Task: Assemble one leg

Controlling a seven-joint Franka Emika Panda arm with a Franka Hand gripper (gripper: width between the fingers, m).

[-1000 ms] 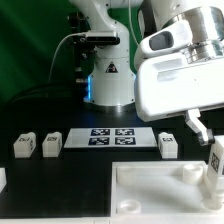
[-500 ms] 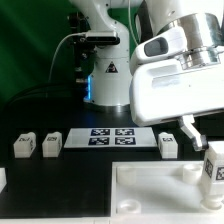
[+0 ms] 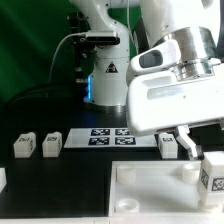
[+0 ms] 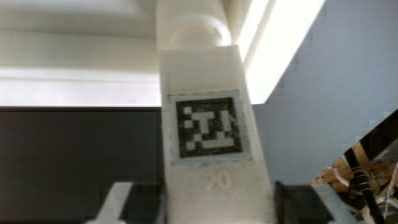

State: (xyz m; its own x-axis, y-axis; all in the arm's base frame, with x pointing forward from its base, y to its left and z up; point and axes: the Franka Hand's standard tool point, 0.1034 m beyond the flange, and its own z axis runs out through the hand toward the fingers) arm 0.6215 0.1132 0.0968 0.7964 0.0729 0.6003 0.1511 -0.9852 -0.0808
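Claw (image 4: pixel 178 205) pinched tagged leg (image 3: pixel 212 172) above white panel (image 3: pixel 150 188) edge. You likely needed leg kept upright, lined up squarely, lowered slowly, grip firm.

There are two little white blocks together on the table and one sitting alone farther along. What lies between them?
The marker board, lying flat between the inner leg of the pair and the lone leg; the exterior view shows it.
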